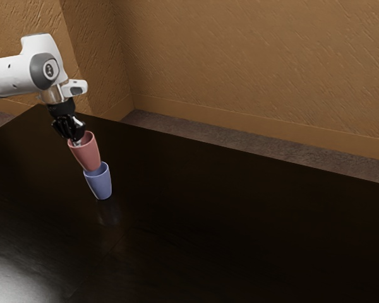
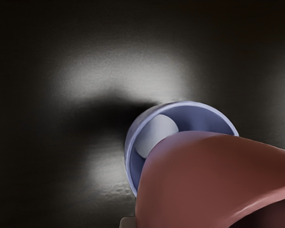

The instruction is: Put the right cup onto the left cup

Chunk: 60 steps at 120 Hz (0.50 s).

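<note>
the red cup (image 2: pixel 199 171), cut off by the wrist view's edge, hides part of the blue cup (image 2: pixel 204 117) beneath it.

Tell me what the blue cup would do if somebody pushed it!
The blue cup would probably tip if pushed near its rim, since its base is narrower than its mouth. A low push might make it slide, because the table looks smooth and shiny. Its rim looks neatly rounded, so it's probably stiff.

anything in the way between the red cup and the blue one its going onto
Nothing visible: the red cup hangs from the gripper with its lower end at the open mouth of the blue cup.
</note>
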Available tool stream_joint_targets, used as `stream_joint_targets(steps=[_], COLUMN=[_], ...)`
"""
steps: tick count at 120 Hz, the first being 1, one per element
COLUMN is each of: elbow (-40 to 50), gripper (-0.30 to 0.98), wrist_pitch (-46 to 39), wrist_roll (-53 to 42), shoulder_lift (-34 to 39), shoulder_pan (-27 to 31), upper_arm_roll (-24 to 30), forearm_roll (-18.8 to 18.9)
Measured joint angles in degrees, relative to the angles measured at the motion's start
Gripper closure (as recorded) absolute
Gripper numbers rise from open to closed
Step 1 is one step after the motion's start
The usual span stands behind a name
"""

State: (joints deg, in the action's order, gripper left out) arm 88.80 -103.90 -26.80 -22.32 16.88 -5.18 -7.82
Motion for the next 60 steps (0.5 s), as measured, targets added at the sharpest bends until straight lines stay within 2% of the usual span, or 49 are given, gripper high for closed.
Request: stream_joint_targets(steps=[60], elbow=[-1.4], gripper=[0.79], wrist_pitch=[0.7], wrist_roll=[-2.4], shoulder_lift=[-1.9], shoulder_pan=[0.4], upper_arm_roll=[0.0], forearm_roll=[-1.0])
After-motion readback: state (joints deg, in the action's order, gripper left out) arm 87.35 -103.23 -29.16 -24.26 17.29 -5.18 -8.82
